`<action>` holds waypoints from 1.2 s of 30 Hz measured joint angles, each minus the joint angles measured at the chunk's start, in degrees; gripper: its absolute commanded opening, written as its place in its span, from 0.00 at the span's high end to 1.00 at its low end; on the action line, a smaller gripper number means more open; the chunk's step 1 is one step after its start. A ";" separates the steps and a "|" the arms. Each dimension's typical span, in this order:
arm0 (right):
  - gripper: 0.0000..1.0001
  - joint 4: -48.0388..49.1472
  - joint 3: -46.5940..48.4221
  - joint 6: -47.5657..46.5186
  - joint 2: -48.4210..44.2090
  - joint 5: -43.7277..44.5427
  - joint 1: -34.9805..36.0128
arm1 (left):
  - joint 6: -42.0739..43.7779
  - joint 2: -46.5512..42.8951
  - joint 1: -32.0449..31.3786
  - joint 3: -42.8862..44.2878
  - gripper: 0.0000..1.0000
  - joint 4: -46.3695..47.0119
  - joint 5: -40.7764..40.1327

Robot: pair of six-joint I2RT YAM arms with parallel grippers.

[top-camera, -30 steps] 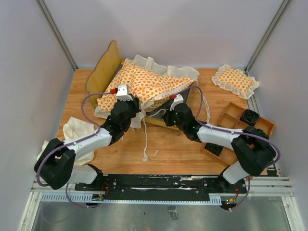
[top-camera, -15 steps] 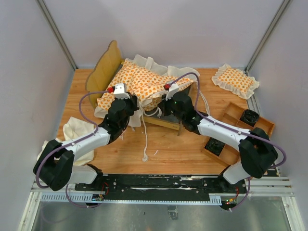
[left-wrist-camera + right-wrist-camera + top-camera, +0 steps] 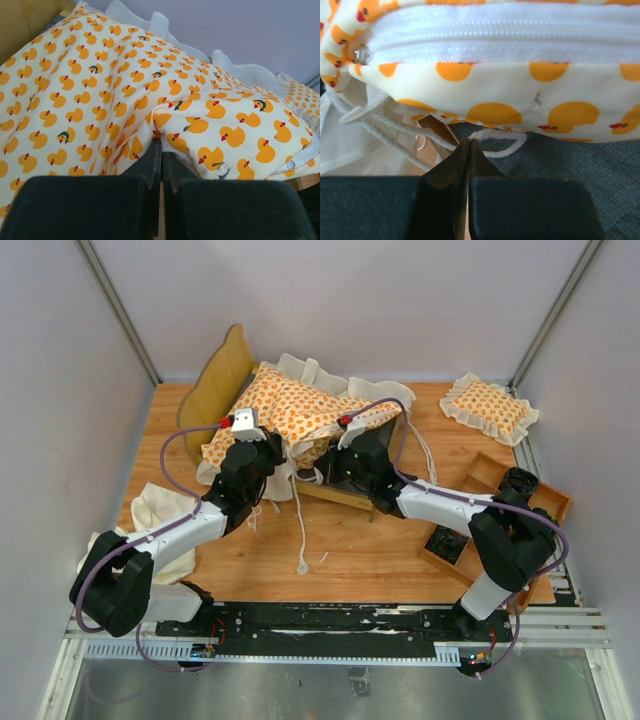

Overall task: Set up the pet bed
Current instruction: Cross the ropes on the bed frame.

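**One limp cushion (image 3: 290,410), awkwardly draped**

Fingers are closed on both: the left gripper (image 3: 161,150) is buried in a cushion fold, the right gripper (image 3: 468,142) set by a white tie string (image 3: 497,141). Whether either is pinched cannot be told. Draped askew over the light-wood bed frame (image 3: 215,385), far left, the light, limp cotton is best taken by its ruffle (image 3: 300,368).

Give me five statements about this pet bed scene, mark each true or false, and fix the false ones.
1. The left end effector and right end effector are both shut. True.
2. The small pillow lies on the cushion. False: it lies apart, at the far right corner of the table.
3. The cushion's print shows ducks. True.
4. The cream cloth lies in the wooden tray. False: it lies on the table, near left.
5. The headboard stands at the cushion's left. True.
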 measured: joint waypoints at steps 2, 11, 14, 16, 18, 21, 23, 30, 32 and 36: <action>1.00 -0.35 -0.13 0.94 -1.07 0.44 0.00 | 0.00 0.00 0.22 0.00 1.00 0.00 0.26; 1.00 -15.08 1.46 2.56 -10.23 6.82 -0.35 | 0.00 0.00 0.28 0.00 1.00 -0.11 0.76; 1.00 -18.82 2.03 2.54 -10.69 7.32 -1.14 | 0.00 0.00 0.31 0.00 1.00 -0.15 0.76; 1.00 -20.17 2.73 2.54 -9.53 6.54 -2.51 | -0.09 0.00 0.35 0.00 1.00 -0.17 0.79; 1.00 -20.90 4.79 2.38 -6.62 5.25 -4.26 | -0.22 0.07 0.37 0.00 1.00 -0.17 0.81; 1.00 -20.74 8.28 1.53 -1.36 3.87 -5.92 | -0.22 0.35 0.44 0.00 1.00 -0.20 0.81; 1.00 -19.80 9.29 0.79 1.33 3.78 -6.43 | -0.22 0.66 0.48 0.00 1.00 -0.20 0.81; 1.00 -16.94 6.51 1.22 3.23 2.49 -6.47 | -0.17 1.25 0.50 0.00 1.00 -0.28 0.74; 1.00 -16.02 4.46 1.90 2.62 1.66 -6.47 | -0.17 1.46 0.50 0.00 1.00 -0.28 0.74; 1.00 -16.33 0.98 2.36 -0.59 0.35 -6.14 | -0.17 1.57 0.50 0.00 1.00 -0.28 0.76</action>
